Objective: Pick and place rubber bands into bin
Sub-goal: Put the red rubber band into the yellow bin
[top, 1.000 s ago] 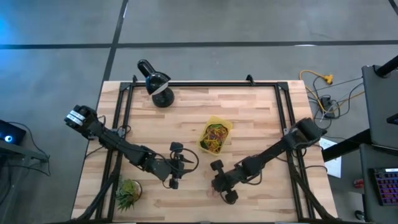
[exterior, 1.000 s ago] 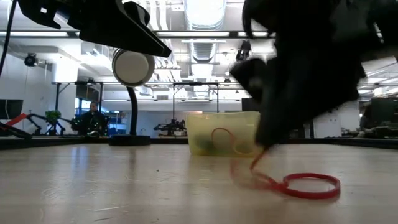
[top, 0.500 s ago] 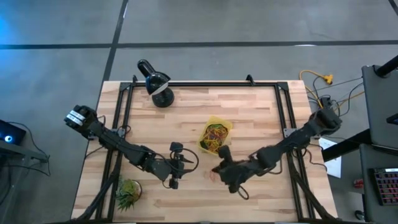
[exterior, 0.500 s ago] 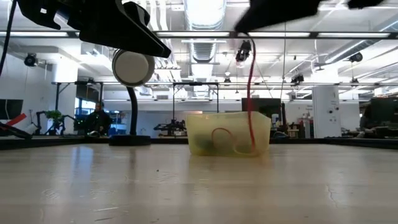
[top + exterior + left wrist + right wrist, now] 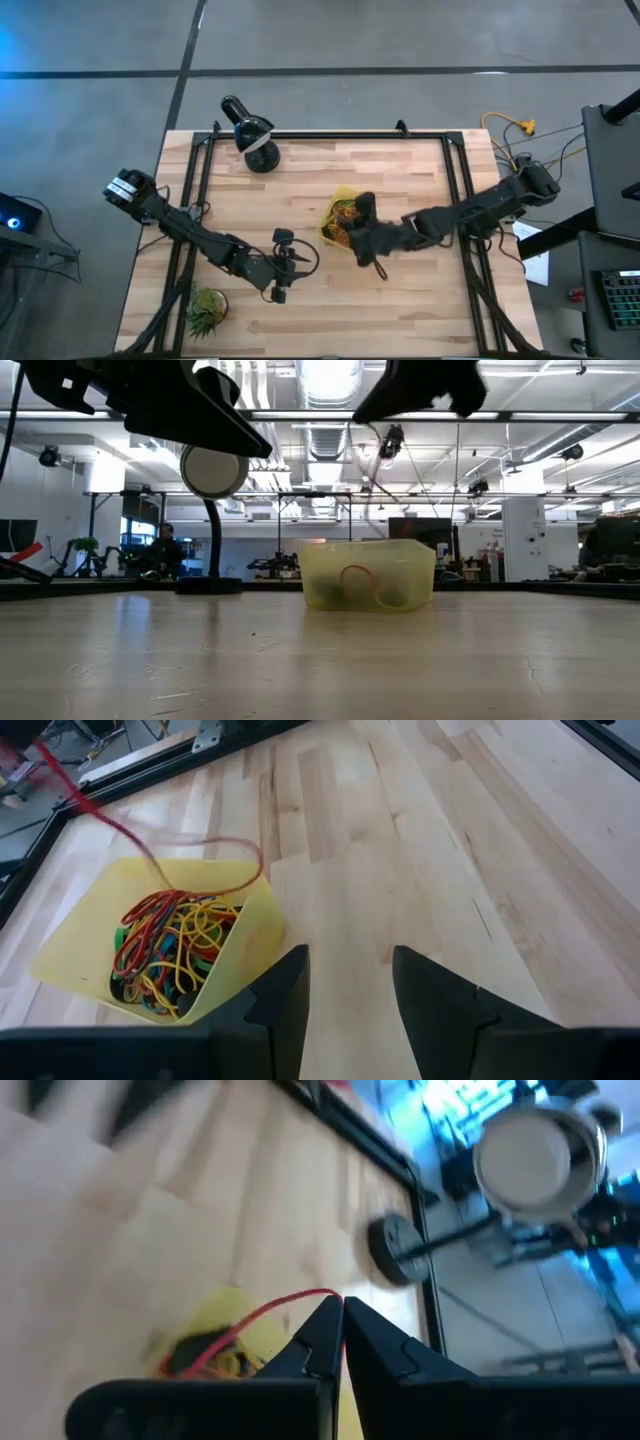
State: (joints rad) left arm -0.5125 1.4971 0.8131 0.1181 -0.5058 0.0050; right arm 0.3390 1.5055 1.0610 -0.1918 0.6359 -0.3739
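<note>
right claw (image 5: 341, 1312): pinched on a red rubber band (image 5: 270, 1309) above the bin (image 5: 346, 219)
left claw (image 5: 348, 982): open, empty, over the counter (image 5: 400, 170)

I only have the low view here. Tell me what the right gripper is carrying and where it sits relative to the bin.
Observer: The right gripper is shut on a red rubber band, which trails from its fingertips.
Operator: Confirm it is over the bin.
Observer: In the high view the right gripper hangs over the bin.
Operator: Report the bin's contents.
Observer: The left wrist view shows a tangle of rubber bands in red, yellow, green and black inside.
Operator: Give me the left arm.
Observer: The left gripper waits open, off to the bin's left.
</note>
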